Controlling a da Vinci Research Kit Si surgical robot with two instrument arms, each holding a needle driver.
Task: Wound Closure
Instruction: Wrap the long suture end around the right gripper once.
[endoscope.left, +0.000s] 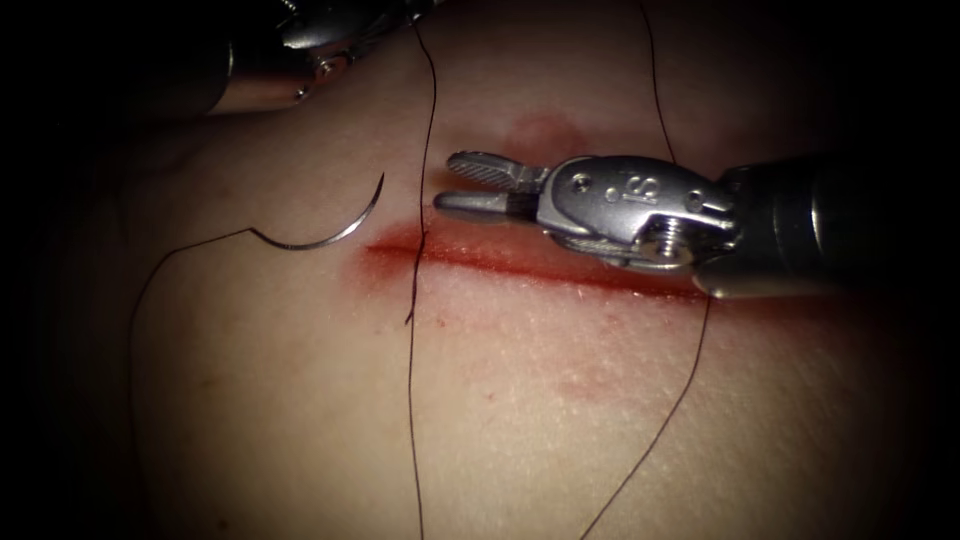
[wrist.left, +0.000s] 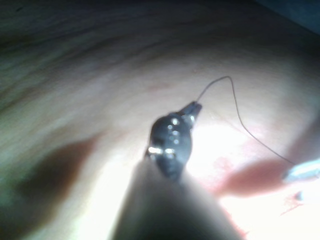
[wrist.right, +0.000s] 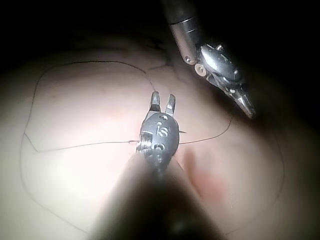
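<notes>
Lying loose on the tissue (endoscope.left: 300, 420) left of the cut (endoscope.left: 520, 262), the needle (endoscope.left: 330, 232) curves toward the empty, open right tool (endoscope.left: 445, 183); left tool (wrist.left: 196, 106) pinches the thread (endoscope.left: 412, 330) upper left.

Left tool (wrist.left: 192, 107) gripping thread (wrist.left: 235, 100)

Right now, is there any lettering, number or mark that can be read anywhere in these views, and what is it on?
"IS": stamped on the metal wrist body of the right end effector, sideways in the endoscope view.
"is": the same stamp on that end effector in the right wrist view.
Left end effector: no legible mark.
Tissue, needle, thread: no text.
</notes>
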